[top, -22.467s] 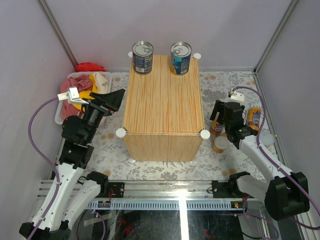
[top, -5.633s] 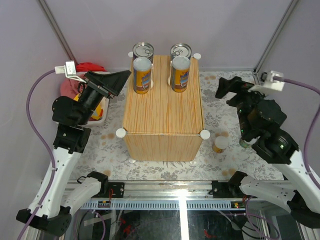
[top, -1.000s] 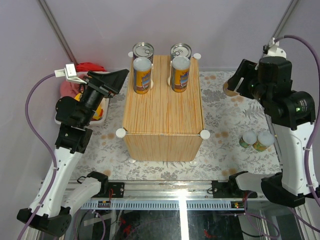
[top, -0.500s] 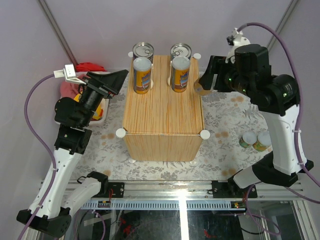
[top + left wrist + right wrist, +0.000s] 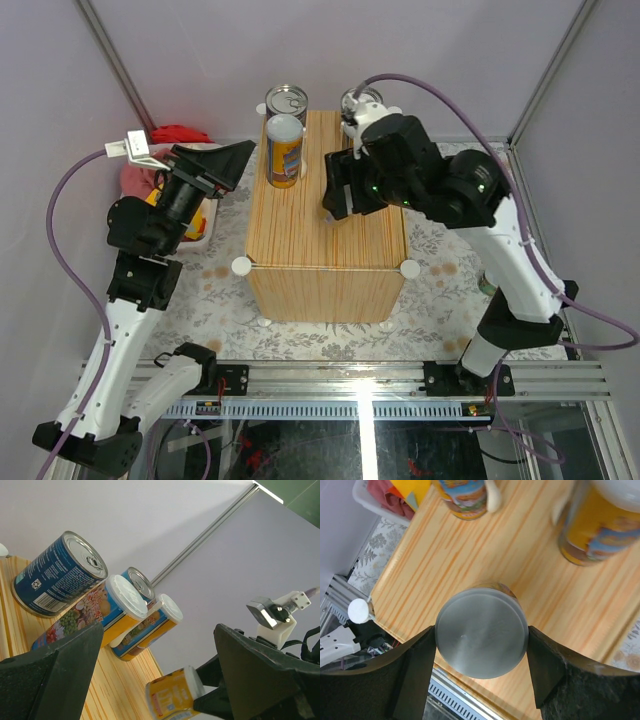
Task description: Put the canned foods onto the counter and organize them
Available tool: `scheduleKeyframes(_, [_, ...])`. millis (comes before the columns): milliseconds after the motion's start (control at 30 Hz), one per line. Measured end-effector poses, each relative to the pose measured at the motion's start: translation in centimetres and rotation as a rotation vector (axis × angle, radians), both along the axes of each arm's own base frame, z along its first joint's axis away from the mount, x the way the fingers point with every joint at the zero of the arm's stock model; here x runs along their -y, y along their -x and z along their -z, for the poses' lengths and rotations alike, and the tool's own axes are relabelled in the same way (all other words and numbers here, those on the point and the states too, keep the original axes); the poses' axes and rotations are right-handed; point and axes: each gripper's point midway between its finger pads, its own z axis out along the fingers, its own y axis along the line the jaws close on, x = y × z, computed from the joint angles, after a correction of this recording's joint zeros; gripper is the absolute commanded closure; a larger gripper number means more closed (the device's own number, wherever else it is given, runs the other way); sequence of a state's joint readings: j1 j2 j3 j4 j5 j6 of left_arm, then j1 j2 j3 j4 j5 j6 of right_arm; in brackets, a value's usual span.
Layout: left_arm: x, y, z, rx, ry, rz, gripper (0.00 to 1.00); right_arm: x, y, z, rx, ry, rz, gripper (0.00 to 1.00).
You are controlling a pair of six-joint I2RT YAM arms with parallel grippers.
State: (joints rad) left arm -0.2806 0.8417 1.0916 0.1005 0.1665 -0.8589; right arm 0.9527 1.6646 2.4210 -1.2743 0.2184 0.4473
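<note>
The counter [image 5: 325, 225] is a light wood-grain box with white corner knobs. At its far edge stand a blue can [image 5: 286, 103] and an orange can with a white lid [image 5: 284, 150]. A second blue can [image 5: 353, 97] peeks out behind my right arm. The left wrist view shows both blue cans [image 5: 55, 580] and both orange cans [image 5: 150, 627] there. My right gripper [image 5: 337, 205] is shut on an orange-yellow can [image 5: 175, 695] and holds it above the counter's middle. Its silver end [image 5: 481, 634] sits between the fingers. My left gripper [image 5: 225, 165] is open and empty beside the counter's far left.
A white basket with pink and yellow cloths [image 5: 140, 182] sits left of the counter, with a red cloth [image 5: 178, 132] behind it. The floral mat [image 5: 450, 215] surrounds the counter. Part of a can [image 5: 487, 285] shows on the mat behind my right arm.
My right arm has swung left from over the mat's right side to above the counter, carrying the can. My left arm has risen a little.
</note>
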Motion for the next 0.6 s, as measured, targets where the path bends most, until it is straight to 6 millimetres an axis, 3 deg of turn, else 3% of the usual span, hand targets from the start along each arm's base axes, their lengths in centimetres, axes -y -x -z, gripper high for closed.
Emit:
scheduleKeyframes(233, [-0.1, 0.3, -0.1, 0.006, -0.002, -0.003, 0.08, -4.4, -0.6, 1.6, -0.007, 0.022, -0.052, 1.0])
scheduleKeyframes(400, [-0.3, 0.4, -0.2, 0.008, -0.004, -0.01, 0.08, -5.8, -1.4, 2.8, -0.016, 0.037, -0.054, 1.0])
scheduleKeyframes(600, [-0.4, 0.5, 0.1, 0.005, -0.011, -0.016, 0.08, -7.3, -2.0, 2.7, -0.004, 0.018, -0.064, 1.0])
